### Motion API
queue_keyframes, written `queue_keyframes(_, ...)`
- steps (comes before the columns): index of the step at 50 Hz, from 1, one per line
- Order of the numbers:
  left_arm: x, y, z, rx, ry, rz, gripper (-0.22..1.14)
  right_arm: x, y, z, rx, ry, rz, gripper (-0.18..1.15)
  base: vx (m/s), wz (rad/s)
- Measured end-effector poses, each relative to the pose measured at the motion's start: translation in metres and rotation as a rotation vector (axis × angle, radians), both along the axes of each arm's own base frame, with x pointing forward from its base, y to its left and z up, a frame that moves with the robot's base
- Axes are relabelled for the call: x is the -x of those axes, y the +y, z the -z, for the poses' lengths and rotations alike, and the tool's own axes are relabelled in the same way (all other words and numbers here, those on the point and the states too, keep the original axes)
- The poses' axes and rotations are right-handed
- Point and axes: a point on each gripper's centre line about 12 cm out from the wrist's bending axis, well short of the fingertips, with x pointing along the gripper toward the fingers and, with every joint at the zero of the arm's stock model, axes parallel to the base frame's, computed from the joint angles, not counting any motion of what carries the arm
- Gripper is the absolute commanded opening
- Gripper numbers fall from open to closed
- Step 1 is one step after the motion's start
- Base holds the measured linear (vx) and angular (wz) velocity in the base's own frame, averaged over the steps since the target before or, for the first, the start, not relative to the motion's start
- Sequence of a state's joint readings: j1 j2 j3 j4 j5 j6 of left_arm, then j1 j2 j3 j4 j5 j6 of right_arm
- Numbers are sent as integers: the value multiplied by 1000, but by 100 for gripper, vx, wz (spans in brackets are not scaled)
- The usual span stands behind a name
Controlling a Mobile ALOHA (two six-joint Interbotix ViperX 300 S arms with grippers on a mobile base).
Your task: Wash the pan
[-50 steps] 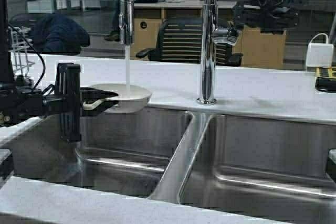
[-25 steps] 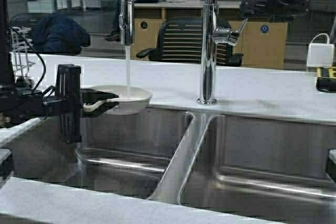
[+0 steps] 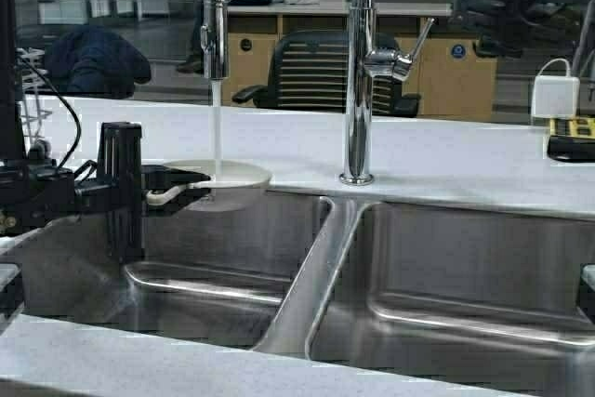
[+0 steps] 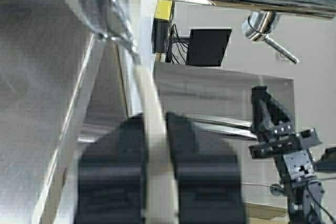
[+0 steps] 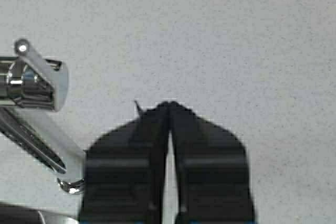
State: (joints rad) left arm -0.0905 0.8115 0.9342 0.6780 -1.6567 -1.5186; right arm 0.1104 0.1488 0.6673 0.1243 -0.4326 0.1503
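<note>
Pan getting rinsed
Left gripper (image 3: 172,191) clamps the pan (image 3: 226,180) handle under running water (image 3: 216,132); right gripper (image 5: 169,109), fingers together, hovers at 1 o'clock.

an office kitchenette: steel double sink (image 3: 279,276), white counter (image 3: 465,160), office chair (image 3: 311,72) behind

Light is even and fairly bright, coming from above; the sink (image 3: 446,276) steel shows soft white glare streaks; the faucet (image 3: 356,72) carries sharp reflections; in the left wrist view the near pan (image 4: 152,129) edge is blurred; shadows are weak.
</note>
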Motion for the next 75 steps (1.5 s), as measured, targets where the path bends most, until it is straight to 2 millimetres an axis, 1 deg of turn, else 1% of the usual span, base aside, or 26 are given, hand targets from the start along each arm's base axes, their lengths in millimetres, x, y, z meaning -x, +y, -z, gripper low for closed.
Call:
queue_keyframes(3, 2, 0, 0, -10, -7, 4, 2, -11, 2, 0, -4, -9, 0, 6, -1, -3)
queue_keyframes(5, 2, 0, 0, -14, -12, 4, 2, -19, 3, 0, -5, -12, -2, 11, -1, -2)
queue_keyframes(14, 5, -1, 0, -19, -11, 9, 2, -51, 19, 7, -4, 15, -32, 5, -1, -1)
queue_keyframes(17, 5, 0, 0, -17, -10, 7, 2, -59, 31, 8, -4, 23, -56, 6, 0, 0)
queue_keyframes(24, 6, 0, 4, -15, -1, 9, 2, -67, 59, 2, -5, 2, -113, 6, 0, 0)
queue_keyframes(26, 6, 0, 5, -14, -1, 8, 2, -68, 64, -1, -5, -6, -123, 6, 0, 0)
queue_keyframes(33, 5, 0, 8, -5, -4, 4, 2, -72, 76, -9, 10, -32, -155, 6, 0, 0)
queue_keyframes(44, 5, 1, 14, 3, 1, 1, 2, -73, 88, -15, 66, -50, -222, 6, 0, 0)
queue_keyframes(47, 5, 1, 16, 8, -1, 0, 2, -71, 90, -20, 77, -55, -234, 6, 0, 0)
queue_keyframes(50, 3, 0, 19, 8, -15, 3, 2, -70, 89, -29, 76, -72, -235, 6, 0, 0)
queue_keyframes(55, -2, -1, 20, -4, -69, 3, 2, -57, 87, -49, 72, -101, -235, 6, 0, 0)
queue_keyframes(60, -7, -1, 19, -68, -155, 0, 2, -37, 80, -74, 69, -139, -232, 6, 0, 0)
queue_keyframes(65, -9, 1, 15, -140, -231, -16, 2, -13, 68, -90, 69, -162, -220, 6, 0, 0)
queue_keyframes(69, -9, 3, 9, -168, -245, -38, 2, 7, 58, -98, 69, -174, -207, 6, 0, 0)
queue_keyframes(75, -3, 9, 4, -227, -189, -89, 2, 30, 47, -103, 66, -180, -193, 6, 0, 0)
